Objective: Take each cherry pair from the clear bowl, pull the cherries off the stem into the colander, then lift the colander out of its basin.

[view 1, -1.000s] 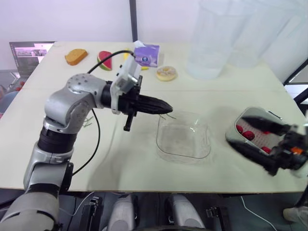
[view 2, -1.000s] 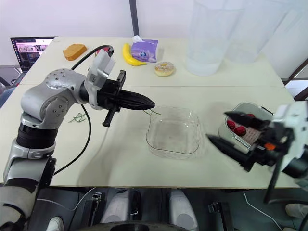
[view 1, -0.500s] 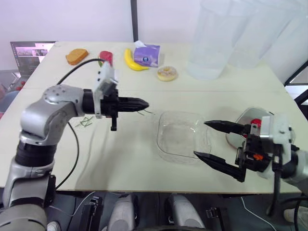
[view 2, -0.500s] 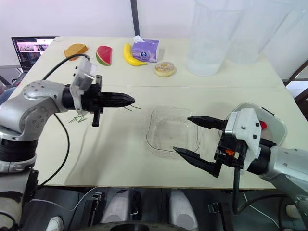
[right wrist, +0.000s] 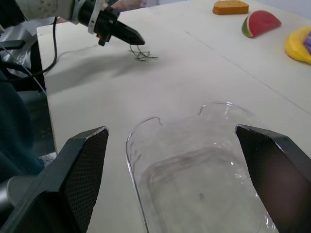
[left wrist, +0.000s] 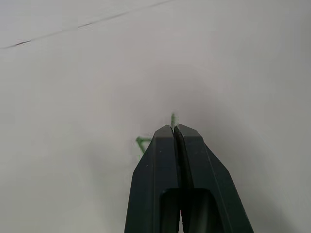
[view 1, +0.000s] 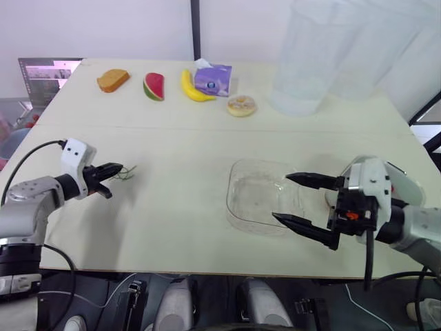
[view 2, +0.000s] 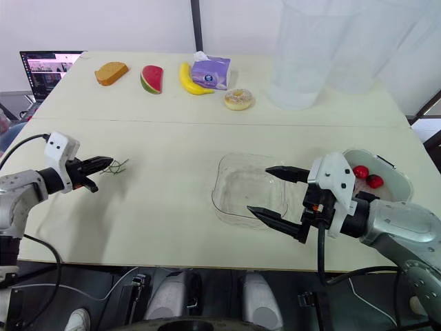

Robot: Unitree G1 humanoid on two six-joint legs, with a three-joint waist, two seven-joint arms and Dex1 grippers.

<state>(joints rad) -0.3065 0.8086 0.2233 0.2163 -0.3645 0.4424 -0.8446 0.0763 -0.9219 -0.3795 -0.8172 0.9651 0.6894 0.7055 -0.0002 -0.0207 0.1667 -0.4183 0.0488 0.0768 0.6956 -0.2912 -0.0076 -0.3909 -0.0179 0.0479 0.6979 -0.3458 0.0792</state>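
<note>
The clear bowl (view 1: pixel 256 200) sits right of the table's centre and looks empty. My right gripper (view 2: pixel 260 190) is open, with its black fingers (right wrist: pixel 87 160) spread over the bowl's right side. Behind that arm, the colander in its basin (view 2: pixel 394 174) holds red cherries (view 2: pixel 367 176). At the left, my left gripper (view 1: pixel 116 169) is low over the table, shut on a thin green stem (left wrist: pixel 172 118). Its tips hover above a small heap of loose stems (view 1: pixel 126 173). The right wrist view catches that gripper (right wrist: pixel 137 40) beside the stems (right wrist: pixel 143 55).
Along the far edge lie a bread slice (view 1: pixel 112 80), a watermelon slice (view 1: pixel 153 87), a banana (view 1: pixel 191 85), a purple tissue pack (view 1: pixel 213 77) and a donut (view 1: pixel 242 105). Tall clear containers (view 1: pixel 303 62) stand at the back right. A laptop (view 1: pixel 48 72) sits off the left corner.
My left arm has drawn back to the left and down to the stem heap, still shut. My right gripper has swung from the colander to over the clear bowl, open.
</note>
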